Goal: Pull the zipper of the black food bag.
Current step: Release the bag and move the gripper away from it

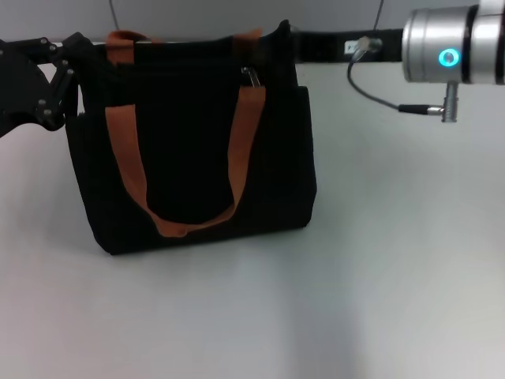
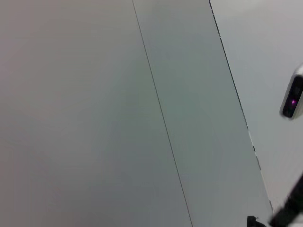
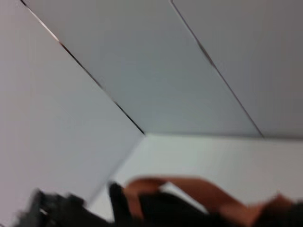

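1. Black food bag (image 1: 197, 158): boxy fabric tote, upright on pale surface (image 1: 379, 276), centre-left in head view. Side pocket at its right end. Top edge also in right wrist view, blurred, dark w/ orange-brown webbing.

2. Straps: two, orange-brown. Near strap (image 1: 185, 170) hangs down bag front in a U-loop, its bottom close to bag base. Far strap (image 1: 122, 43) shows at top rim only.

3. Zipper (image 1: 251, 76): small silver pull tab at bag top, right of centre, just beside upper end of near strap's right leg. Zip track not distinguishable vs black fabric.

4. Left pincer (image 1: 67, 59): black, at bag's upper left corner, touching or just beside it; contact can't be confirmed. Whether fingers are spread or pressed together: cannot tell. Left wrist view gives wall panels and a pale device with a lit purple light, plus a dark bit at the frame corner.

5. Right arm: silver wrist cuff (image 1: 454, 43) w/ lit teal ring, upper right, well apart from bag; black forearm runs toward bag's top right corner. Grey cable w/ silver plug (image 1: 450, 103) hangs below cuff. Right pincer (image 1: 286, 35): end sits at bag's rear top right corner, near zipper; spread or pinching: cannot tell.
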Tool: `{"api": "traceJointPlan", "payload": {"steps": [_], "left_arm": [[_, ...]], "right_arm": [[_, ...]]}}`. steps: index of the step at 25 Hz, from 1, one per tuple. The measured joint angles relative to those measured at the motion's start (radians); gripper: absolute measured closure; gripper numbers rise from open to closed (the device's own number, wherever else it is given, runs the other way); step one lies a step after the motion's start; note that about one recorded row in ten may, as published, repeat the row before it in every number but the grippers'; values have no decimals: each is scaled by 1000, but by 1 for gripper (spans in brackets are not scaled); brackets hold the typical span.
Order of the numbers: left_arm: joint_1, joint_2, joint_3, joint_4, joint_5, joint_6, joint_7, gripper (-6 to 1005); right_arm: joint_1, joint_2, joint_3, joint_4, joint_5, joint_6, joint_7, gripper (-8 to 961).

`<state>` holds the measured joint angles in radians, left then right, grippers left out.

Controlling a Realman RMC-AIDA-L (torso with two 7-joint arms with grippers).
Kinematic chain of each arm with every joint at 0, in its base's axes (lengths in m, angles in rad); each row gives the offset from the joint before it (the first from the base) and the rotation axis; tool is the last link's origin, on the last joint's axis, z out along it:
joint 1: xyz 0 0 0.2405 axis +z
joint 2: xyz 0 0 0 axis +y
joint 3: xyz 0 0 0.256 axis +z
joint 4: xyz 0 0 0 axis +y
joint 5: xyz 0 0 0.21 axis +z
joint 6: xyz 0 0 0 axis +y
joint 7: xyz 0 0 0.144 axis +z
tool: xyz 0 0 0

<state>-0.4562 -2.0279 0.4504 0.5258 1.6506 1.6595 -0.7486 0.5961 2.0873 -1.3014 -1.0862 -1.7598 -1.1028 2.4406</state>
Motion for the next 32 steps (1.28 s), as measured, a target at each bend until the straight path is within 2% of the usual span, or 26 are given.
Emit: {"api": "traceJointPlan", "payload": {"steps": [1,2,3,4,6,8,10,11,12,13,14,15,16,17,19,21,24,26,29,32], "left_arm": [[2,0,2,0,0,-1,0,953],[2,0,2,0,0,-1,0,953],[3,0,2,0,0,-1,-1,953],[3,0,3,0,1,-1,-1,953],[7,0,4,-1,4,-1,-4,953],[8,0,3,-2,5,-1,-7,953],[11,0,3,-4,5,-1,-13,953],[15,1,4,-4,6,-1,-20,952],[15,1,4,-4,6,-1,-20,952],[17,1,5,-4,7,-1,-24,952],[19,1,6,-2,7,-2,-40,952],[19,1,6,-2,7,-2,-40,952],[20,3,6,0,8,-4,-62,952],[20,3,6,0,8,-4,-62,952],[22,7,7,2,9,-9,-88,952],[23,9,12,3,11,-26,-118,952],[24,10,19,3,11,-41,-135,951],[27,14,46,3,11,-65,-165,951],[28,17,63,3,12,-77,-184,951],[28,22,78,3,12,-87,-219,951]], "right_arm": [[-23,0,10,16,108,-1,-111,954],[-23,0,10,16,108,-1,-111,920],[-45,-1,14,40,203,-8,-218,887],[-45,-1,14,40,203,-8,-218,853],[-76,-3,23,77,329,-29,-380,786],[-84,-3,28,93,362,-45,-437,718],[-94,-4,57,156,448,-134,-592,650],[-96,-5,109,250,516,-280,-768,616],[-96,-5,109,250,516,-280,-768,582],[-97,-7,173,343,541,-427,-911,548],[-98,-10,211,397,540,-512,-985,528],[-98,-10,211,397,540,-512,-985,508],[-106,-21,250,470,520,-630,-1095,488],[-106,-21,250,470,520,-630,-1095,468],[-121,-36,256,523,479,-713,-1193,429],[-148,-44,255,557,363,-772,-1304,389],[-168,-40,259,562,274,-776,-1359,329],[-199,-29,260,569,183,-752,-1432,251],[-214,-23,261,575,161,-733,-1465,133],[-227,-18,261,581,156,-708,-1487,133]]}}
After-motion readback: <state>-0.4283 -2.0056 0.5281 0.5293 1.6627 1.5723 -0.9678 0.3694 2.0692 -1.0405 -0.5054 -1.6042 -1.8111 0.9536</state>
